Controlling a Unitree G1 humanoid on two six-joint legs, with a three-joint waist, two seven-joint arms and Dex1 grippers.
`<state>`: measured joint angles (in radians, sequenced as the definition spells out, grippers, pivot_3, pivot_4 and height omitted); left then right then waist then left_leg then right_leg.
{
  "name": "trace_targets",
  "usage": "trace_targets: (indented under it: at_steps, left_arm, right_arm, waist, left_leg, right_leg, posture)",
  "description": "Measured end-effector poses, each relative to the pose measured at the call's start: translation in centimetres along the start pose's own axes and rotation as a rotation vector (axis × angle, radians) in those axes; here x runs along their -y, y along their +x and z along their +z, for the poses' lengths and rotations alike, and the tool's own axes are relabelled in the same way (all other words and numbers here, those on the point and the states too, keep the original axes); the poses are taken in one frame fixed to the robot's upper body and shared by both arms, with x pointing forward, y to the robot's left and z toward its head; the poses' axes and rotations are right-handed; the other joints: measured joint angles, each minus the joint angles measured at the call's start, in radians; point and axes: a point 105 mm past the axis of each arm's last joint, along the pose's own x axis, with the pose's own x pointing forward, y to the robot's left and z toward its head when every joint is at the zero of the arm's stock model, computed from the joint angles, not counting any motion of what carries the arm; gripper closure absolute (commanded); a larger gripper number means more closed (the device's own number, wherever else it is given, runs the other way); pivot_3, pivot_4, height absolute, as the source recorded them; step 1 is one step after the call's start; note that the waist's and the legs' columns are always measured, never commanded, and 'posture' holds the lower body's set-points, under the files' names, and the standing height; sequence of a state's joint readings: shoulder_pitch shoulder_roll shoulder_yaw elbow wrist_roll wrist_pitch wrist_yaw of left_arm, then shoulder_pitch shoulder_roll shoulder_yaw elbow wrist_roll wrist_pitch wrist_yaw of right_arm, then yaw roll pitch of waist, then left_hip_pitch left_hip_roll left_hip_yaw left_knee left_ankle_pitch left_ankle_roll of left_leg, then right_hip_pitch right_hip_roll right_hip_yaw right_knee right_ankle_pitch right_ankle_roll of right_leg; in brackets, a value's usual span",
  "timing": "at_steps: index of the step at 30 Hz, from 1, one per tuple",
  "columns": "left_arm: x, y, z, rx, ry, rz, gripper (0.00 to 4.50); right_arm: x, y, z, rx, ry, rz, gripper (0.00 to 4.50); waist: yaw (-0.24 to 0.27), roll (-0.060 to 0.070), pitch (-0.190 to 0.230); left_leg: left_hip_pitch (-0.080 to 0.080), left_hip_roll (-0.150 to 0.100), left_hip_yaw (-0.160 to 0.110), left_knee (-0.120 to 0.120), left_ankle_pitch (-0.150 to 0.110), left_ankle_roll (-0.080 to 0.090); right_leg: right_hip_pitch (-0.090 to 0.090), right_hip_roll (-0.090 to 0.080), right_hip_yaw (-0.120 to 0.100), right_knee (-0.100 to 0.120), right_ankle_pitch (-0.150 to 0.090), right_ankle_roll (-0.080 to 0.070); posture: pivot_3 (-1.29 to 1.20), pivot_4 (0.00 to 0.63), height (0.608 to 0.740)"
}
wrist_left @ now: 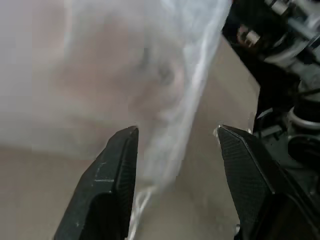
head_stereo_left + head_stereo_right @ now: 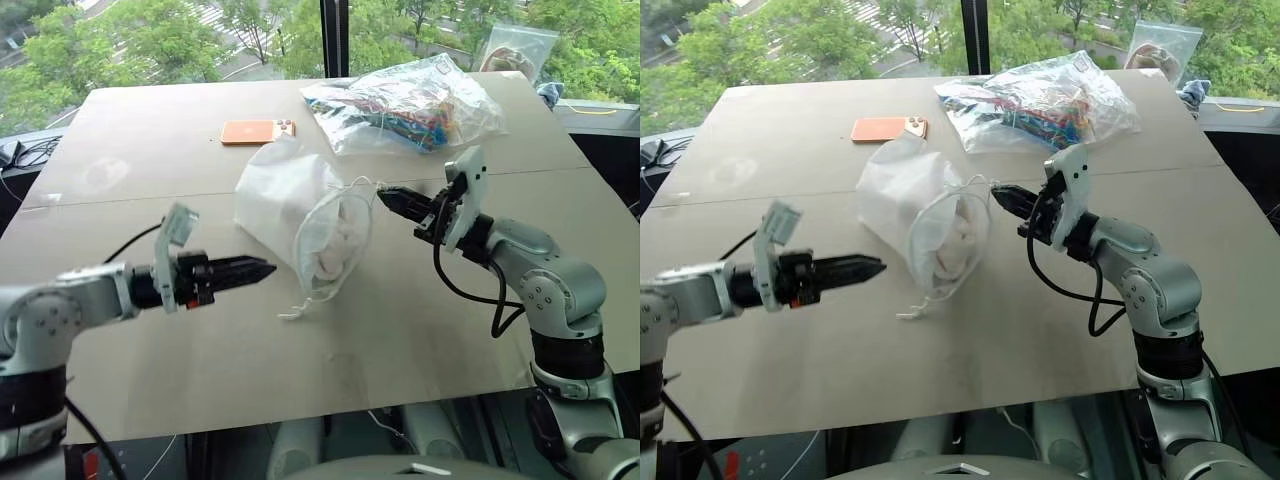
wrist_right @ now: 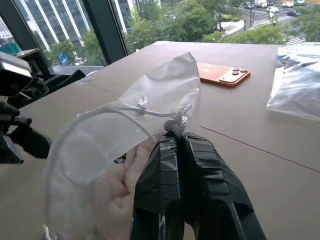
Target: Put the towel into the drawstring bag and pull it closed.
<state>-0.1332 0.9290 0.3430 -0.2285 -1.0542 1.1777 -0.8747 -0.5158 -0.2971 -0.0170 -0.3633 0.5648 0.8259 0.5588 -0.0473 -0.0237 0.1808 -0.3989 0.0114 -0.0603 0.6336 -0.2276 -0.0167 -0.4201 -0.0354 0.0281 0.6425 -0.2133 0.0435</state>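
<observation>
While the towel (image 2: 952,245) sits inside the drawstring bag (image 2: 908,205) mid-tabletop | right end effector (image 3: 176,131) pinches the mouth cord | left end effector (image 2: 262,270), spread, points at the bag just beside it.

The translucent white fabric drawstring bag (image 2: 300,215) lies on the wide tan table (image 2: 400,330), between the left gripper (image 2: 262,270) and the right gripper (image 2: 385,196). The cream-white ribbed towel (image 2: 335,245) sits inside the bag, at its mouth, on the side nearer the right gripper. The bag's thin white cord (image 3: 131,109) runs to the right gripper's tips. Beyond both grippers lie a flat orange phone (image 2: 257,131) and, further right, a clear plastic bag of colourful items (image 2: 410,105).
</observation>
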Motion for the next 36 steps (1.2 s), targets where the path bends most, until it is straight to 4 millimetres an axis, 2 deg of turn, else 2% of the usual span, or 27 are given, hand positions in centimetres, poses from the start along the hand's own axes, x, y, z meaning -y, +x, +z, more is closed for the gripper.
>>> trace_targets:
  at_steps: [3, 6, 8, 10, 12, 15, 21, 22, 23, 26, 27, 30, 31, 33, 36]
  left_arm:
    - [-0.3, -0.3, -0.7, 0.009, 0.029, 0.025, 1.94]
    - [-0.4, 0.1, -2.9, -0.053, 0.098, 0.054, 1.94]
    - [-0.2, 1.7, -4.5, -0.077, 0.147, 0.046, 1.94]
    - [0.1, 3.0, -5.3, -0.088, 0.191, 0.030, 1.94]
    - [0.0, 4.1, -5.4, -0.096, 0.270, 0.049, 1.94]
    - [0.1, 7.0, -5.3, -0.075, 0.363, 0.056, 1.94]
    - [-0.2, 9.2, -4.5, -0.056, 0.471, 0.066, 1.94]
    - [-0.2, 9.4, -4.6, -0.059, 0.490, 0.061, 2.45]
    - [-0.2, 9.6, -4.6, -0.061, 0.507, 0.058, 2.71]
    - [-0.4, 9.8, -4.8, -0.049, 0.502, 0.054, 4.18]
    - [-0.4, 9.8, -4.9, -0.046, 0.500, 0.052, 4.45]
    - [-0.3, 9.4, -5.0, -0.001, 0.447, 0.038, 4.45]
    - [-0.3, 9.2, -4.5, 0.035, 0.428, 0.039, 4.45]
    - [-0.7, 8.1, -1.7, 0.137, 0.438, 0.086, 4.45]
    - [-0.9, 5.6, 5.4, 0.332, 0.553, 0.202, 4.45]
  right_arm:
    - [-0.1, 0.1, -0.1, -0.002, 0.003, 0.009, 4.50]
    - [0.1, 0.1, -0.3, -0.011, 0.010, 0.004, 4.50]
    - [0.4, 0.0, -0.5, -0.022, 0.012, -0.004, 4.50]
    - [0.3, 0.1, -0.5, -0.024, 0.013, 0.001, 4.50]
    - [0.3, 0.0, -0.5, -0.025, 0.013, 0.000, 4.50]
    - [0.3, 0.1, -0.5, -0.030, 0.018, 0.006, 4.50]
    - [0.5, -0.2, -0.7, -0.055, 0.019, -0.005, 4.50]
    - [0.5, -0.2, -0.7, -0.057, 0.020, -0.006, 4.50]
    - [0.4, -0.2, -0.7, -0.058, 0.021, -0.006, 4.50]
    - [0.3, -0.2, -0.5, -0.051, 0.015, -0.013, 4.50]
    - [0.4, -0.2, -0.4, -0.049, 0.016, -0.020, 4.50]
    - [0.9, -0.3, 0.1, -0.008, 0.039, -0.063, 4.50]
    - [1.4, -0.5, 0.4, 0.013, 0.050, -0.087, 4.50]
    - [2.4, -0.8, 1.5, 0.067, 0.070, -0.124, 4.50]
    - [2.6, -1.0, 5.2, 0.185, 0.053, -0.105, 4.50]
  waist:
    - [0.014, 0.000, 0.000]
    - [0.010, 0.000, 0.000]
    - [0.014, 0.001, 0.000]
    - [0.015, 0.000, 0.000]
    - [0.015, 0.002, 0.000]
    - [0.015, 0.001, 0.000]
    - [0.010, 0.001, 0.000]
    - [0.010, 0.001, 0.000]
    - [0.010, 0.001, 0.000]
    - [0.010, 0.001, -0.001]
    - [0.010, 0.001, 0.000]
    - [0.008, 0.001, 0.000]
    - [0.009, 0.001, 0.000]
    - [0.012, 0.001, 0.000]
    - [0.014, 0.002, 0.001]
  left_leg:
    - [0.000, 0.000, -0.001, 0.000, 0.000, 0.000]
    - [0.001, 0.000, 0.002, 0.000, 0.000, 0.000]
    - [0.000, 0.000, 0.002, 0.000, 0.000, 0.000]
    - [0.000, 0.000, 0.001, 0.000, 0.000, 0.000]
    - [0.000, 0.000, 0.001, 0.000, 0.000, 0.000]
    - [0.000, 0.000, 0.001, 0.001, 0.000, 0.000]
    - [0.000, 0.000, 0.001, 0.001, 0.000, 0.000]
    - [0.000, 0.000, 0.001, 0.001, 0.000, 0.000]
    - [0.001, 0.000, 0.001, 0.001, 0.000, 0.000]
    - [0.001, 0.000, 0.001, 0.001, 0.000, 0.000]
    - [0.001, 0.000, 0.001, 0.001, 0.000, 0.000]
    - [0.000, 0.000, 0.001, 0.001, 0.000, 0.000]
    - [0.000, 0.000, 0.000, 0.001, 0.000, 0.000]
    - [0.000, 0.000, -0.001, 0.002, 0.000, 0.000]
    - [-0.001, 0.000, -0.002, 0.005, 0.000, 0.000]
  right_leg:
    - [0.000, 0.000, -0.001, 0.000, -0.002, -0.003]
    - [0.000, -0.001, 0.001, 0.000, -0.002, -0.004]
    - [0.000, -0.001, 0.001, 0.000, -0.002, -0.004]
    - [0.000, 0.000, 0.000, 0.000, -0.002, -0.003]
    - [0.000, 0.000, 0.001, 0.000, -0.001, -0.001]
    - [0.001, 0.000, 0.001, 0.000, 0.000, 0.000]
    - [0.001, 0.000, 0.001, 0.000, 0.000, 0.000]
    - [0.001, 0.000, 0.001, 0.000, 0.000, 0.000]
    - [0.001, 0.000, 0.001, 0.000, 0.000, 0.000]
    - [0.001, 0.000, 0.001, 0.000, 0.000, 0.000]
    - [0.001, 0.000, 0.001, 0.000, 0.000, 0.000]
    - [0.001, 0.000, 0.001, 0.000, 0.000, 0.000]
    - [0.001, 0.000, 0.000, 0.000, 0.000, 0.000]
    - [0.001, 0.000, -0.001, 0.001, 0.000, 0.000]
    - [0.001, 0.001, -0.002, 0.003, 0.000, 0.001]
  posture:
    - [0.00, 0.150, 0.740]
    - [0.00, 0.150, 0.740]
    - [0.00, 0.150, 0.740]
    - [0.00, 0.150, 0.740]
    - [0.00, 0.150, 0.740]
    - [0.00, 0.150, 0.740]
    - [0.00, 0.150, 0.740]
    - [0.00, 0.150, 0.740]
    - [0.00, 0.150, 0.740]
    - [0.00, 0.150, 0.740]
    - [0.00, 0.150, 0.740]
    - [0.00, 0.150, 0.740]
    - [0.00, 0.150, 0.740]
    - [0.00, 0.150, 0.740]
    - [0.00, 0.150, 0.740]
